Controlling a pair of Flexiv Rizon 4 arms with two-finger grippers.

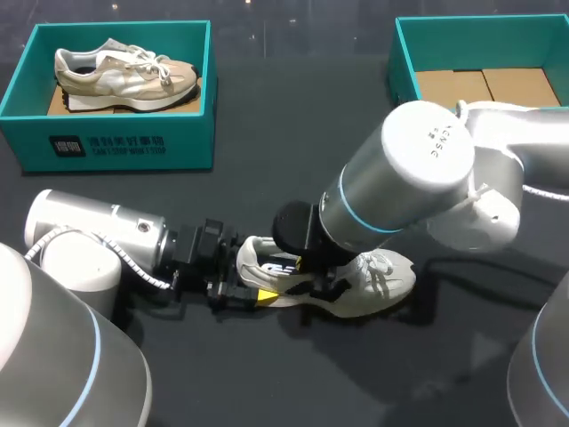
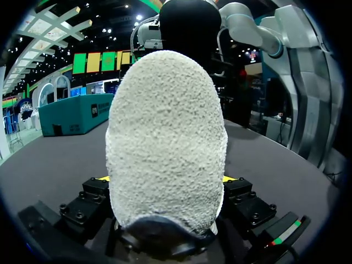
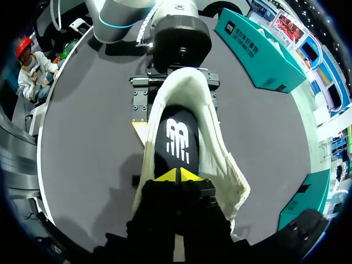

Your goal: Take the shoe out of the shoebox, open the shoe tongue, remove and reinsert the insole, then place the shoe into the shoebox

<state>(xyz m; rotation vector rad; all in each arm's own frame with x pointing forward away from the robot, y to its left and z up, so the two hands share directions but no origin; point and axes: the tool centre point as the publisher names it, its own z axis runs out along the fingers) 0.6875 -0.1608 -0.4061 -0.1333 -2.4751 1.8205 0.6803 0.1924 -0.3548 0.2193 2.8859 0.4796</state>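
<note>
left gripper (image 1: 247, 286) clamping heel of white shoe (image 1: 391, 277), right gripper (image 3: 179, 176) clenched inside it, toe pointing right

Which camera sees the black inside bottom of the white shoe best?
The right wrist view. It looks straight down into the white shoe, so the black insole lies open to it. The head view catches only a small dark patch. The left wrist view shows just the shoe's heel, no insole.

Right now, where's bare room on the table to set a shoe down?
Bare table lies between the left shoebox and right shoebox, and in front of the white shoe. Mid-table is crowded: left pincer on the heel, right pincer inside the shoe.
</note>
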